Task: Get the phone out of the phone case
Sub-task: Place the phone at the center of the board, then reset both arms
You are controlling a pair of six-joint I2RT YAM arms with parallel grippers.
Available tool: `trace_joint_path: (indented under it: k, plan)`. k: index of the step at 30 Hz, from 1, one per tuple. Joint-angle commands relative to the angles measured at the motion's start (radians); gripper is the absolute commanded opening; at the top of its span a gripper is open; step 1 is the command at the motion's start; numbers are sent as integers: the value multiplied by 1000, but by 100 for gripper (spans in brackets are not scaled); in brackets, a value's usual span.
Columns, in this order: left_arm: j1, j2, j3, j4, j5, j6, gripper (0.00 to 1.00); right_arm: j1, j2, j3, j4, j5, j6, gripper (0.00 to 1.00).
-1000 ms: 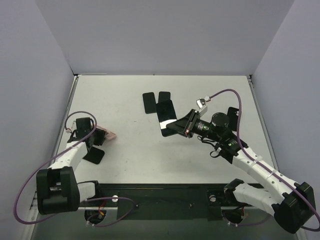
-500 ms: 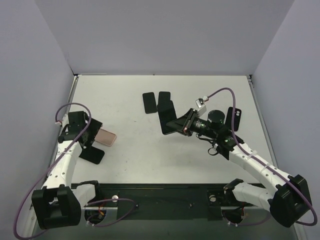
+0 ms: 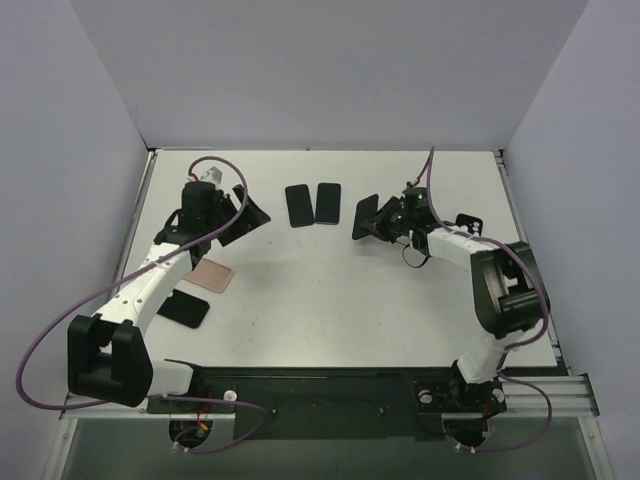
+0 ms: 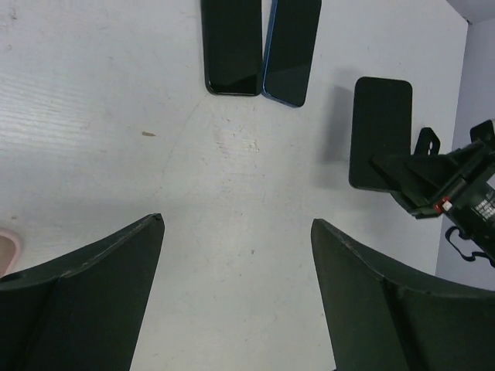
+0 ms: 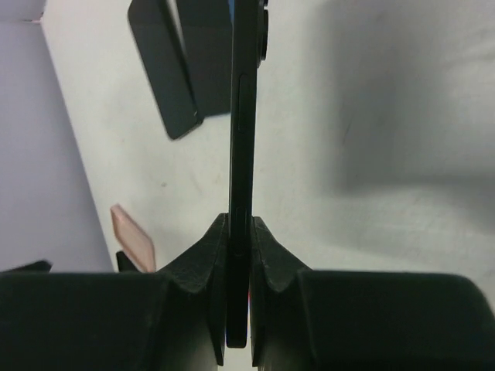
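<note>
The pink phone case [image 3: 212, 274] lies flat and empty on the table at the left; its corner shows in the left wrist view [image 4: 6, 252] and it is small in the right wrist view [image 5: 131, 236]. My right gripper [image 3: 380, 222] is shut on the black phone [image 3: 363, 216], holding it on edge above the table, right of centre. Seen edge-on, the phone [image 5: 244, 93] sticks out between the pinching jaws of the right gripper [image 5: 240, 220]. My left gripper [image 3: 245, 210] hangs open over bare table behind the case, nothing between its fingers [image 4: 85, 294]. It also sees the held phone [image 4: 379, 131].
Two dark phones [image 3: 298, 205] [image 3: 327, 203] lie side by side at the back centre, also in the left wrist view [image 4: 232, 46] [image 4: 292, 46]. A black case-like slab [image 3: 183, 308] lies near the left arm. Another black piece [image 3: 468, 228] lies at the right.
My left gripper opened, let go of the pink case and swung toward the back of the table. My right arm carried the black phone back and to the right.
</note>
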Motion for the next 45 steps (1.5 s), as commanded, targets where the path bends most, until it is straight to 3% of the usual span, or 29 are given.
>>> trace_joint_path:
  k: [1, 6, 16, 22, 23, 26, 29, 34, 36, 40, 43, 45]
  plan:
    - [61, -72, -47, 121, 63, 56, 87, -24, 146, 208, 30, -14, -138, 0]
    - [85, -159, -98, 135, 31, 75, 86, -44, 313, 400, -65, -19, -169, 0]
    - [136, -175, -103, 147, 101, 21, 84, -59, 490, 531, -101, -75, -119, 7]
    - [145, -186, -113, 160, 110, 15, 84, -76, 516, 525, -140, -83, -142, 19]
    - [147, -184, -115, 161, 110, 15, 84, -78, 519, 534, -155, -77, -152, 24]
    - [156, -178, -120, 164, 115, 12, 84, -82, 525, 578, -308, -5, -236, 38]
    - [167, -170, -120, 163, 121, 10, 84, -85, 507, 609, -446, 93, -284, 41]
    - [168, -169, -118, 151, 95, 27, 84, -75, 368, 554, -591, 268, -372, 51]
    - [168, -163, -118, 151, 95, 32, 84, -64, 254, 415, -601, 338, -382, 53]
    - [168, -147, -113, 149, 107, 30, 84, -44, -48, 116, -534, 435, -395, 58]
    - [164, -159, -120, 154, 95, 39, 84, -30, -366, -58, -509, 515, -422, 61]
    - [153, -176, -121, 160, 72, 53, 84, -13, -578, -149, -532, 587, -464, 69]
